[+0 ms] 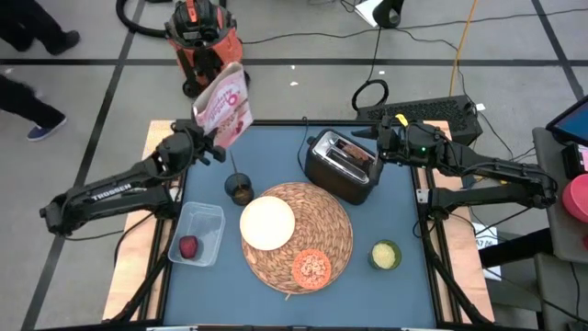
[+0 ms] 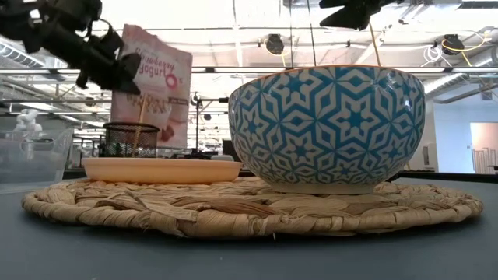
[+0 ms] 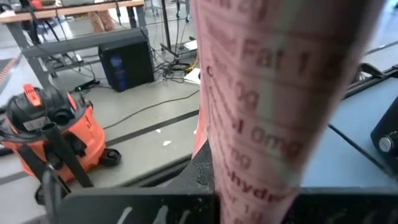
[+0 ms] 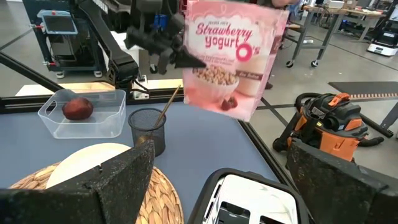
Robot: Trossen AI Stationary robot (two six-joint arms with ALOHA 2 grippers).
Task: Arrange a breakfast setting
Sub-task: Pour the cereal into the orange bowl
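The left gripper [image 1: 213, 147] pinches the pink-white cereal bag [image 1: 223, 106] and holds it in the air over the table's far left corner, its long axis tilted and its glossy printed face toward the right arm. In front of it stands the dark mesh cup [image 1: 239, 189] with the wooden spoon [image 4: 168, 104] leaning in it. The bowl [image 1: 267, 223], orange inside and blue-patterned outside, and the flat cream dish [image 1: 311, 268] sit on the round woven straw placemat [image 1: 331, 221]. The right gripper [image 1: 384, 140] hovers beside the toaster [image 1: 342, 165], fingers seemingly spread.

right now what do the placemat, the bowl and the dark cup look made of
Placemat: woven straw or similar fibre, matte, coiled braids showing. Bowl: likely glazed ceramic, glossy blue-white star pattern outside, orange inside. Dark cup: seemingly black wire mesh, see-through, with a wooden stick inside.
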